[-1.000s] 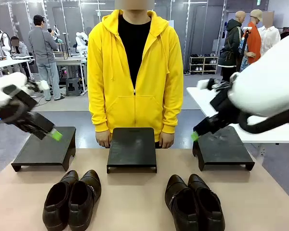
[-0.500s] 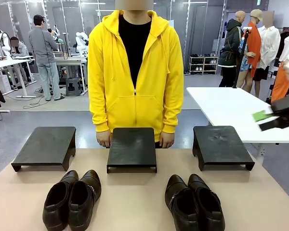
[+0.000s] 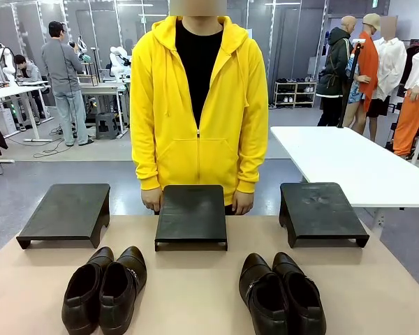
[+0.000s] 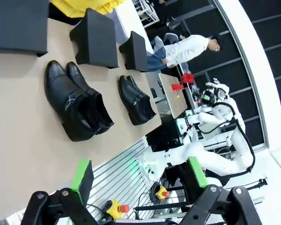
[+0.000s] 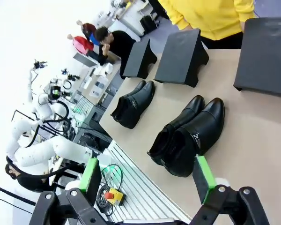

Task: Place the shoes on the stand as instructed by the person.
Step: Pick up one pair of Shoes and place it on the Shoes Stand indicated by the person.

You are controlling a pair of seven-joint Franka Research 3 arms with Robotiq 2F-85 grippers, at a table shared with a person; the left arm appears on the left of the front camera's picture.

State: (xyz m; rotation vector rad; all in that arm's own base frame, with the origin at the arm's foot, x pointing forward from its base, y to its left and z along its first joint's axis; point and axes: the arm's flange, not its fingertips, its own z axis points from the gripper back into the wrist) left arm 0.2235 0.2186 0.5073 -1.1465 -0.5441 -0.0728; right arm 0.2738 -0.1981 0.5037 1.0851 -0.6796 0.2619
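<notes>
Currently, the left gripper point(image 4: 138, 164) stands fully open, its green pads spread wide with nothing between them, and it is held clear of the table point(image 4: 18, 154). Its wrist view looks down on the dark brown-black pair point(image 4: 77, 108), which lies nearest to it, and on the black pair point(image 4: 136, 99) farther along the same side of the table. The right gripper point(image 5: 146, 161) is likewise fully open and grips nothing. Its wrist view has the black pair point(image 5: 189, 136) nearest and the dark brown-black pair point(image 5: 133, 103) beyond it. Neither gripper touches a shoe. In the front view, both pairs rest on the tan tabletop in the near row: the dark brown-black pair point(image 3: 103, 289) on the robot's left, the black pair point(image 3: 281, 293) on the robot's right, well apart from each other. Within each pair the two shoes lie side by side, touching, toes pointing toward the far side. Beyond them, three low black stands form a row: the left stand point(image 3: 65, 213), the middle stand point(image 3: 191, 215) and the right stand point(image 3: 322, 213). Both pairs sit on the table surface in front of the stands, not on them. The person point(image 3: 197, 105), in a yellow hoodie, stands at the far side directly behind the middle stand, arms down, one hand point(image 3: 151, 201) at the far corner toward the left stand and the other hand point(image 3: 242, 202) at the far corner toward the right stand
</notes>
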